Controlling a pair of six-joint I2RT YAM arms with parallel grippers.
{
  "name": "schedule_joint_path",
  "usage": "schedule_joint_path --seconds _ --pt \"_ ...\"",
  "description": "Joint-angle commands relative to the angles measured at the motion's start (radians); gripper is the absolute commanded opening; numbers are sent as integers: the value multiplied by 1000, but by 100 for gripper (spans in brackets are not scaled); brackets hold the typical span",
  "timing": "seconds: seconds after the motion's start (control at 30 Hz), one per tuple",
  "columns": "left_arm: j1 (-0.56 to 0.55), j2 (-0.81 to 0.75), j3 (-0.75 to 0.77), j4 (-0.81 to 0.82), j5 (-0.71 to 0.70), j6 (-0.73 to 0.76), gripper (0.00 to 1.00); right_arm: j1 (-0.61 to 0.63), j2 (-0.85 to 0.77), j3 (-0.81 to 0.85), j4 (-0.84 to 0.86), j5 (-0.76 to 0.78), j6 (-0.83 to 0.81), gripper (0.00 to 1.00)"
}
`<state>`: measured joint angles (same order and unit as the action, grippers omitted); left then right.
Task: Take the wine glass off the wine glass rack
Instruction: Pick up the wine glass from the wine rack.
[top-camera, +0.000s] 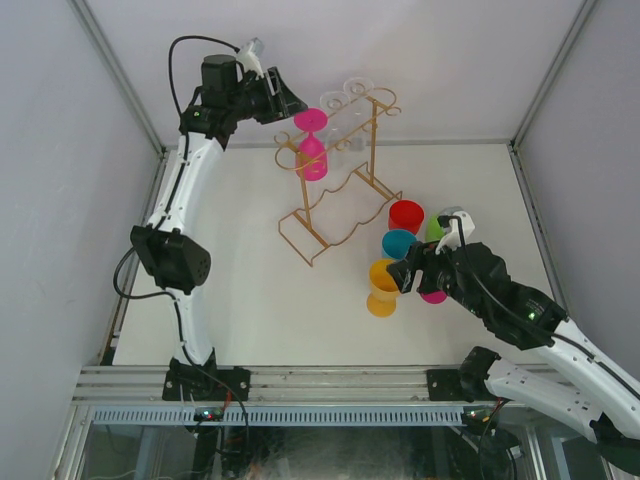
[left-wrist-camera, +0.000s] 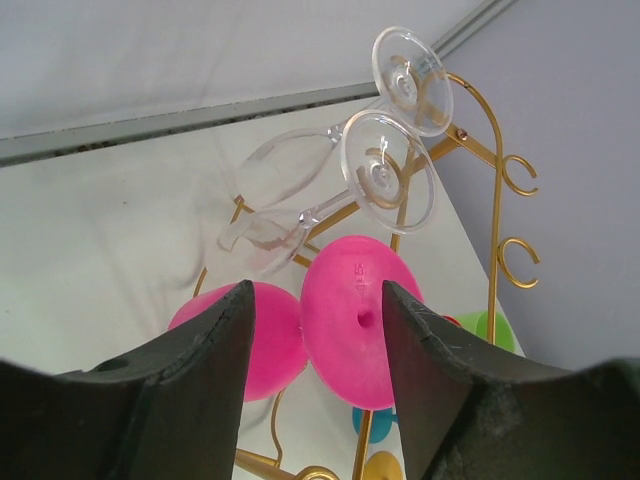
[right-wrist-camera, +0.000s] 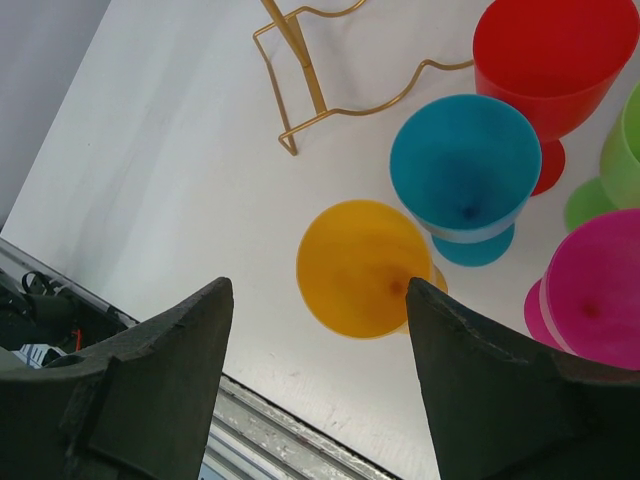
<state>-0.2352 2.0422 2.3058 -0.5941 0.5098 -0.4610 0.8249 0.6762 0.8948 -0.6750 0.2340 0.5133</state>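
The gold wire wine glass rack stands at the back middle of the table. A pink wine glass hangs upside down from its top rail, beside two clear glasses. My left gripper is open just left of the pink glass's foot. In the left wrist view the left gripper frames the pink foot without touching it, with the pink bowl behind the left finger. My right gripper is open and empty above a yellow glass; its wrist view shows the right gripper over that glass.
Red, blue, green and pink glasses stand upright right of the rack, by the yellow one. The two clear glass feet hang on the rail. White walls close in the table.
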Motion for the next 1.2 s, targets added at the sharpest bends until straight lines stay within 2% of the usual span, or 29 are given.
schedule_joint_path --seconds 0.0,0.37,0.73,1.0,1.17 --pt "5 -25 -1 49 45 -19 56 -6 -4 0 6 10 -3 70" --pt "7 -17 -10 16 66 3 45 -9 7 0 14 -2 -9 70" --pt "7 -13 -24 -20 78 29 41 -10 10 0 27 -12 -7 70" --pt "7 -11 -31 -20 85 29 30 -12 6 0 27 -13 -5 70" --pt "10 -10 -30 -20 83 21 28 -12 6 0 26 -15 -4 70"
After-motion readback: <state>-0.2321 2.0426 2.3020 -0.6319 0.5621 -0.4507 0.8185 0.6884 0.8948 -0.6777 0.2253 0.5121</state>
